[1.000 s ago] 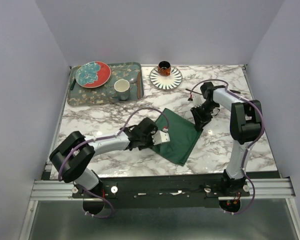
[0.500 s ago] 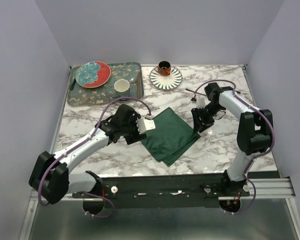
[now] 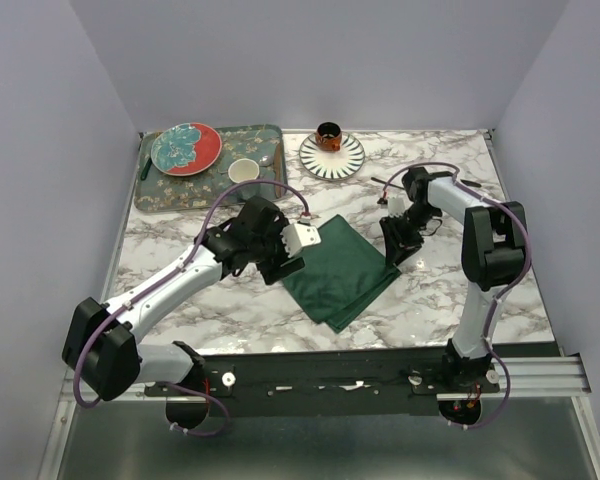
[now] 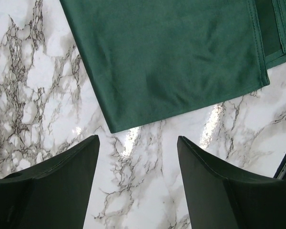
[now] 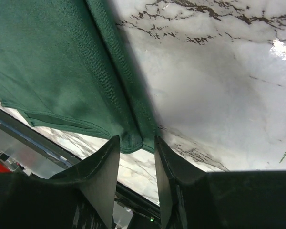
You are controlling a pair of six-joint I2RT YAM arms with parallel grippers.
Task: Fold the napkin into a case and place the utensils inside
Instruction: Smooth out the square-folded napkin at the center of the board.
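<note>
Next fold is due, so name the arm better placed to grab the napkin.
Right, probably: the right gripper straddles the napkin's corner; the left gripper hangs open over bare table beside it.

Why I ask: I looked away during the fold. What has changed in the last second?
The left arm rose from low at the napkin's edge, almost straight up. The left fingers opened and let the cloth go, and are now over the bare marble table. The napkin's near corner shifted left. Unchanged: the right fingers stay at the napkin's right corner, cloth between them.
</note>
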